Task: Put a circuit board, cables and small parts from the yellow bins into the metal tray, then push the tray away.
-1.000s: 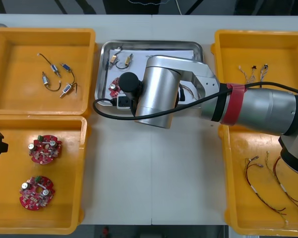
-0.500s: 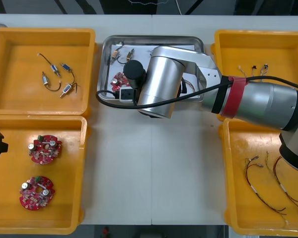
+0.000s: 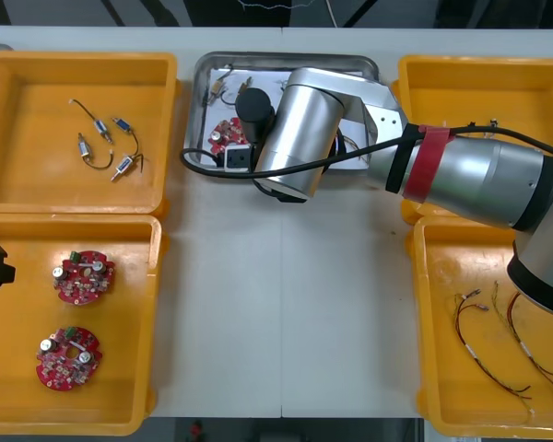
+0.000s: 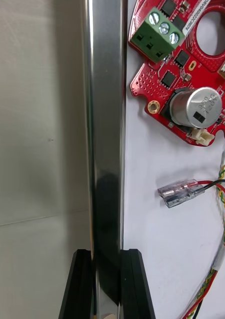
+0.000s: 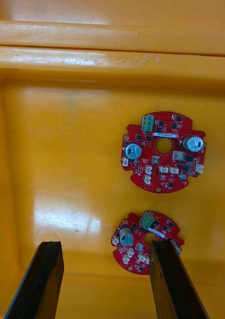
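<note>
**Right gripper (image 4: 106, 255) pinching the tray (image 4: 105, 124) rim**

It's clamped on the metal tray's near rim. The tray's at the table's (image 3: 276, 304) far edge, circuit board (image 4: 164, 75) and cables (image 4: 223, 192) inside. Left gripper (image 5: 106, 245) hangs fingers apart over the near-left bin (image 5: 67, 149).

Pale table (image 3: 350, 322), dark space (image 3: 147, 11) beyond far edge.

metal tray (image 3: 286, 58): middle under right arm (image 3: 300, 129) | circuit board (image 4: 157, 84): cut off (frame edge) | small metal parts (image 3: 223, 87): perhaps two

White-lined metal tray (image 3: 195, 101) between yellow bins (image 3: 37, 166), round red circuit board (image 3: 226, 135) and red-yellow cable (image 4: 224, 197) lying inside
</note>
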You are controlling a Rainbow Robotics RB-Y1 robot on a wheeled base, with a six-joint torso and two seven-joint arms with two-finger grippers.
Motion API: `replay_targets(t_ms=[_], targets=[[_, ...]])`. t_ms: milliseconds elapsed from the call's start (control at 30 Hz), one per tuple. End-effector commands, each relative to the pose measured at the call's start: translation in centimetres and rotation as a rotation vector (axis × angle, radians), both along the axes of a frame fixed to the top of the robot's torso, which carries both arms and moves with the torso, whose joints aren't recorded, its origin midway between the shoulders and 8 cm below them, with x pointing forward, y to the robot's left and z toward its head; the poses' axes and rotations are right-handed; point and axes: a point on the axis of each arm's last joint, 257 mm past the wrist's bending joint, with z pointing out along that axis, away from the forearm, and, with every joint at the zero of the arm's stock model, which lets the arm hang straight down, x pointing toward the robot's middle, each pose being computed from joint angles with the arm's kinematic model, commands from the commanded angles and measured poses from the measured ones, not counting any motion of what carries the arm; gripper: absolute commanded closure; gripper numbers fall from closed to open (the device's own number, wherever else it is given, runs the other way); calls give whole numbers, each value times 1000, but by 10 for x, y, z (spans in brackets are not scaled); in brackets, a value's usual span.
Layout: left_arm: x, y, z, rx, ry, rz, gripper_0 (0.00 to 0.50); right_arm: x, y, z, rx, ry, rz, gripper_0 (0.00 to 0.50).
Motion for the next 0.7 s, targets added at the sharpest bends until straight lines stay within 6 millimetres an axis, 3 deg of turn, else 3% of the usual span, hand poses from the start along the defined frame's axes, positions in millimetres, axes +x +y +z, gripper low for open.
replay_targets(t_ms=[33, 300, 333, 400, 433, 500, 533, 700], targets=[[-8, 4, 3, 93, 24, -109, 0, 11, 28, 41, 17, -57, 60, 500], [-8, 4, 3, 93, 24, -109, 0, 18, 25, 41, 9, -65, 71, 500], [-8, 4, 3, 93, 24, -109, 0, 19, 25, 42, 7, -68, 72, 454], [-8, 4, 3, 93, 24, -109, 0, 19, 25, 42, 4, -71, 73, 243], [-8, 4, 3, 93, 24, -109, 0, 19, 25, 43, 6, -71, 73, 195], [-8, 4, 3, 93, 24, -109, 0, 19, 24, 42, 5, -70, 70, 28], [-8, 4, 3, 93, 24, -109, 0, 19, 24, 42, 5, -70, 70, 0], [-8, 4, 3, 93, 24, -109, 0, 19, 24, 44, 19, -62, 62, 0]])
